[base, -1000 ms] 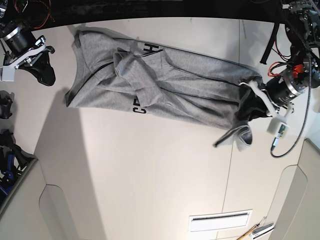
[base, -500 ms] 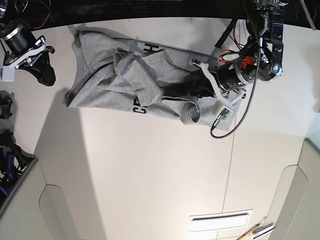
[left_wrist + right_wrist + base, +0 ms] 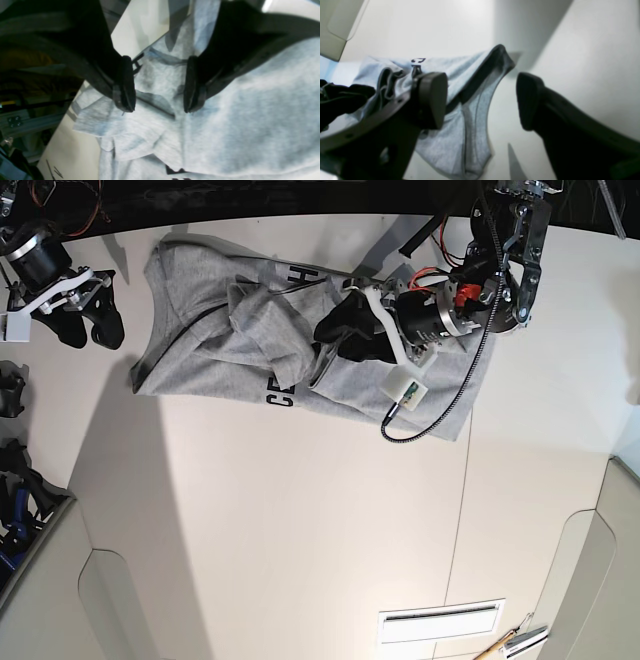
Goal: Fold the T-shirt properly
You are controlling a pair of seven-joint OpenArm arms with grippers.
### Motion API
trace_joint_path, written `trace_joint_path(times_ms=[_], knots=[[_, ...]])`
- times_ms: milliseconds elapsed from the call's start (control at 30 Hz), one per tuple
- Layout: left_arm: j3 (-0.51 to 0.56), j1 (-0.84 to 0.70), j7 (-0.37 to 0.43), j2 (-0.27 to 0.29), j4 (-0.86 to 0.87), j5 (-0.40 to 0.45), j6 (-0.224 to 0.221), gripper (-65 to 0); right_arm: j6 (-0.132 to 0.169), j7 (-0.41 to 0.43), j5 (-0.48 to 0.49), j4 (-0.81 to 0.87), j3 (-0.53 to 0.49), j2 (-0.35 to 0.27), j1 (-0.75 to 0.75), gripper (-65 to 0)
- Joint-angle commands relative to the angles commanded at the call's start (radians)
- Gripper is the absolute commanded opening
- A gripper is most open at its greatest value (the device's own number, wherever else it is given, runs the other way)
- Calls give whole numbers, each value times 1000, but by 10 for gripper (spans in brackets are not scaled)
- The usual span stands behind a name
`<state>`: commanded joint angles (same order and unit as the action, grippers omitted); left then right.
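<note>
The grey T-shirt (image 3: 200, 330) lies bunched at the table's far side, with black lettering (image 3: 278, 392) showing on a fold. Its right end is doubled over leftward onto the body. My left gripper (image 3: 335, 330) hovers over that doubled part. In the left wrist view this gripper (image 3: 158, 85) is open, and wrinkled T-shirt cloth (image 3: 250, 125) lies below and between the fingers. My right gripper (image 3: 88, 330) sits just off the shirt's left edge. It is open (image 3: 480, 100) with nothing between its pads, facing an edge of the T-shirt (image 3: 470, 112) that lies on the table.
The white table (image 3: 300, 530) stretches toward the near side. A white slotted vent (image 3: 440, 620) and small tools (image 3: 510, 642) sit at the near right. Dark equipment (image 3: 15, 480) lines the left edge. A black cable (image 3: 440, 415) loops from the left arm.
The left gripper carried the shirt's right end leftward across the body, folding it over, and its jaws now stand apart. The right gripper shifted slightly, fingers spread wider.
</note>
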<state>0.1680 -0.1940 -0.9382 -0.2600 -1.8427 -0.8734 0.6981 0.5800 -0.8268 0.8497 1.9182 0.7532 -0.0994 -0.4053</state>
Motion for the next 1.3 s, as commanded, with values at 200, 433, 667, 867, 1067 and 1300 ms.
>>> trace_joint_path(times_ms=[200,433,667,867,1067,1300], knots=[[42,0,0,0,0,-2,0,-308,1,10,7,-122,-14,-5,0,-221],[41,0,-1,17,0,1,0,-308,19,-2,41,-340,-59,-6,69,-221],[41,0,-6,44,0,2,0,-308,22,-18,83,-381,-194,-3,78,-221],[41,0,-8,44,0,3,0,-308,22,-1,80,-381,-231,3,103,-221],[41,5,-8,44,0,3,0,-308,22,-9,74,-381,-237,19,128,-222],[41,8,-8,44,0,3,0,-308,22,-8,67,-381,-241,42,129,-248]])
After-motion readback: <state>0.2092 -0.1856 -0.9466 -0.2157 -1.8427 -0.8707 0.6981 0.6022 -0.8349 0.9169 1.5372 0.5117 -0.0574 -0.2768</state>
